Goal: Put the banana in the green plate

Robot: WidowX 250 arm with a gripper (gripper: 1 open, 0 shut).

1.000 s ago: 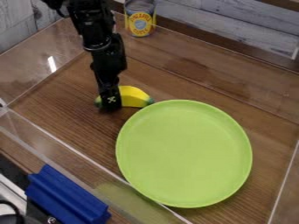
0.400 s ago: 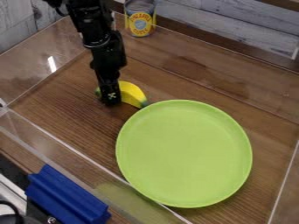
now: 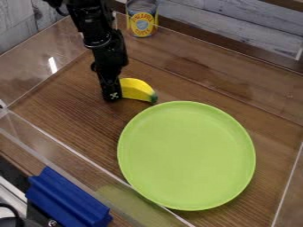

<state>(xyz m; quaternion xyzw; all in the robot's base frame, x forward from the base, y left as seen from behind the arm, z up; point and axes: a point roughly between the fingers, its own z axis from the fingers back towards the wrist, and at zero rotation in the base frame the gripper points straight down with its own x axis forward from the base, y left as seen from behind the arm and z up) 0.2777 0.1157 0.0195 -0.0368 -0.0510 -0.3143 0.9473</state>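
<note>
The yellow banana (image 3: 140, 90) lies on the wooden table just left of the green plate (image 3: 187, 153), its dark tip pointing at the plate's rim. My gripper (image 3: 112, 92) reaches straight down from the black arm, and its fingers are closed in on the banana's left end at table level. That end is hidden behind the dark fingers. The plate holds nothing.
A yellow-labelled can (image 3: 142, 24) stands at the back. A blue ridged block (image 3: 66, 202) lies at the front left. Clear plastic walls (image 3: 35, 133) fence the table on the left and front.
The fingers have drawn together around the banana's left end. The banana has shifted slightly right and turned, and its left end no longer shows. The arm has risen slightly.
</note>
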